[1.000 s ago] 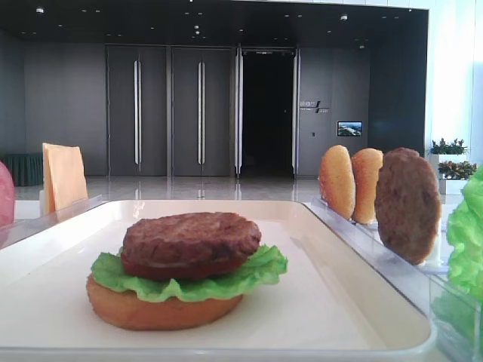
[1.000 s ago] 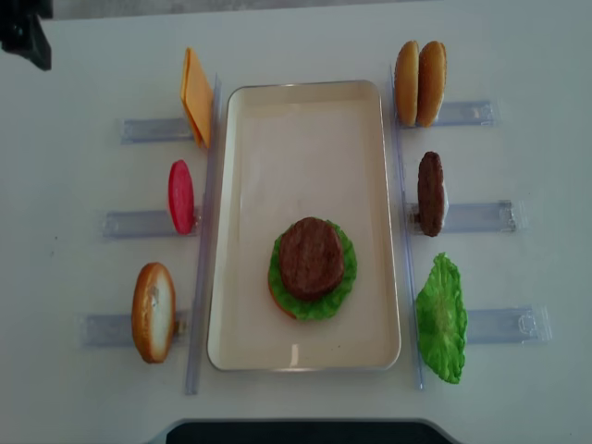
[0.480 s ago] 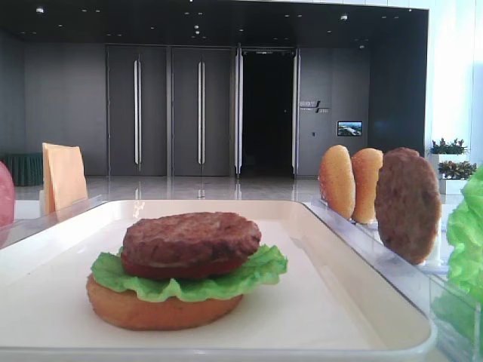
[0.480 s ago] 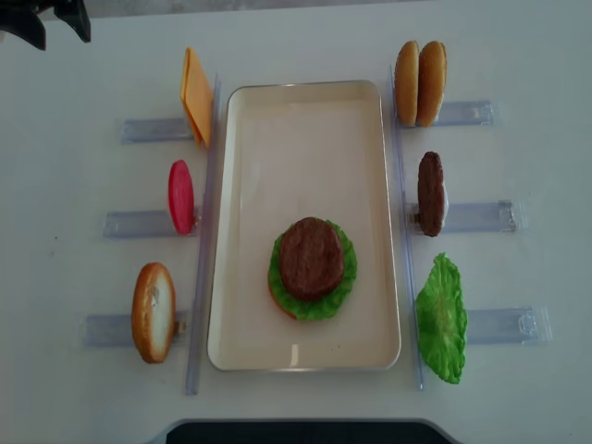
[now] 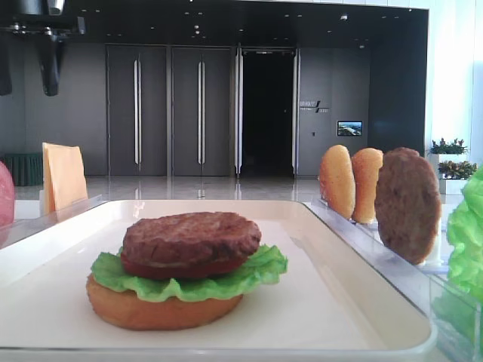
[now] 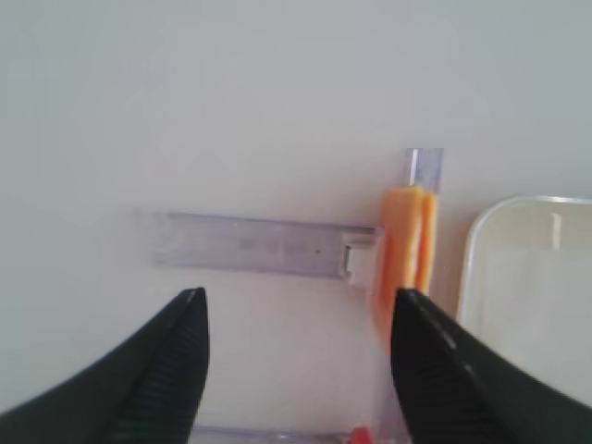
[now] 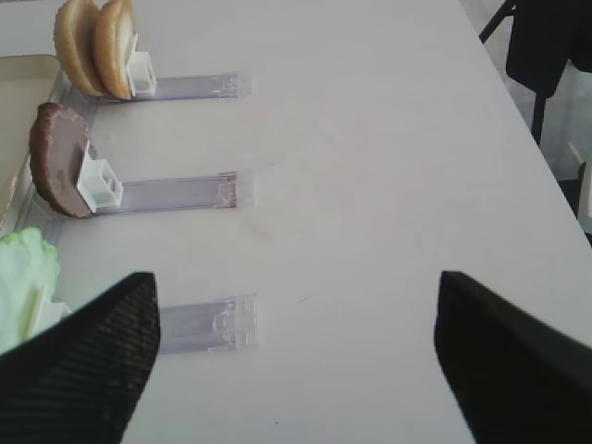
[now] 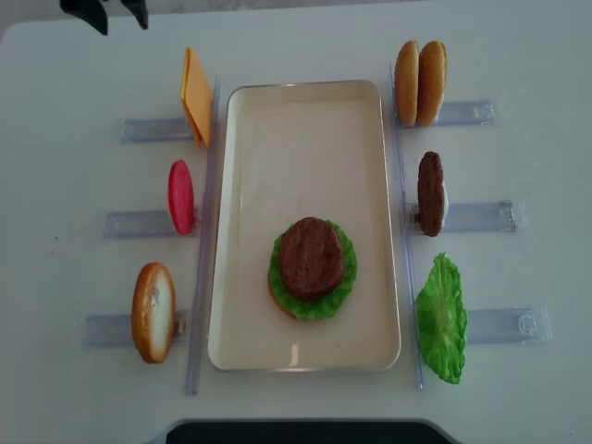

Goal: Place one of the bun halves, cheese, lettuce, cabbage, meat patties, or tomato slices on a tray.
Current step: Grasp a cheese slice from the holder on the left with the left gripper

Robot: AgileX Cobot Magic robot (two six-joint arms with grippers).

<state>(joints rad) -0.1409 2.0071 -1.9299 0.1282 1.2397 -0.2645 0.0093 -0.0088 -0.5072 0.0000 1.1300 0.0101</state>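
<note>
Left gripper spread wide, empty, cheese at its 1 o'clock, tray beside, right gripper spread over bare table

Cream tray carries a stack: bun, lettuce, tomato, patty on top. Cheese stands on edge in its rack beside the tray's left rim.

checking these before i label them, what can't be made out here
- Left gripper: cut off by the top edge of the overhead view; only its dark fingers show.
- Bun half under the stack: hidden overhead by the lettuce and meat patty.
- Cheese: edge-on and blurred in the left wrist view, so the slice count is unclear.
- Right gripper: only blurred finger edges show; nothing sits between them.
</note>
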